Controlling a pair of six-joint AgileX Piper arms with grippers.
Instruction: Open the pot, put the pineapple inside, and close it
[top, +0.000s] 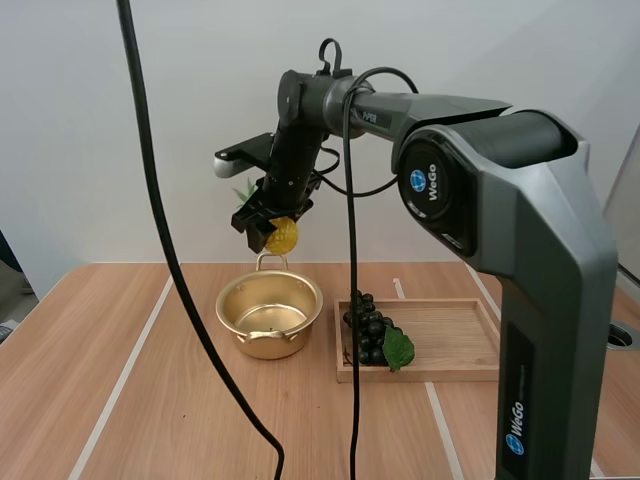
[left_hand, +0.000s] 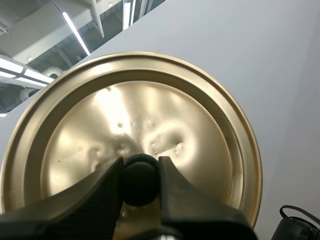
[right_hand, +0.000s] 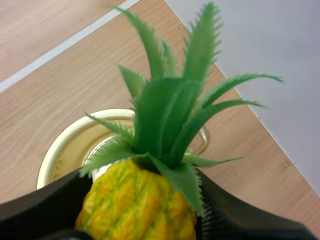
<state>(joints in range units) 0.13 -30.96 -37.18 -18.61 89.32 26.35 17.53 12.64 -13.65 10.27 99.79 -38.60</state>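
Two containers sit on the light wooden table (top: 90, 380). Nearer is a shallow rectangular wooden tray (top: 455, 340), which holds a bunch of dark grapes (top: 368, 325) with a green leaf at its left end. Just beside the tray stands a round gold metal pot (top: 262, 345), uncovered and with nothing inside. Above the pot's far rim, the right gripper (top: 268, 225) hangs with its jaws clamped on a small yellow pineapple (top: 284, 236) with green leaves. The left gripper (left_hand: 140, 187) pinches the black knob (left_hand: 140, 177) of the round gold lid (left_hand: 165, 110).
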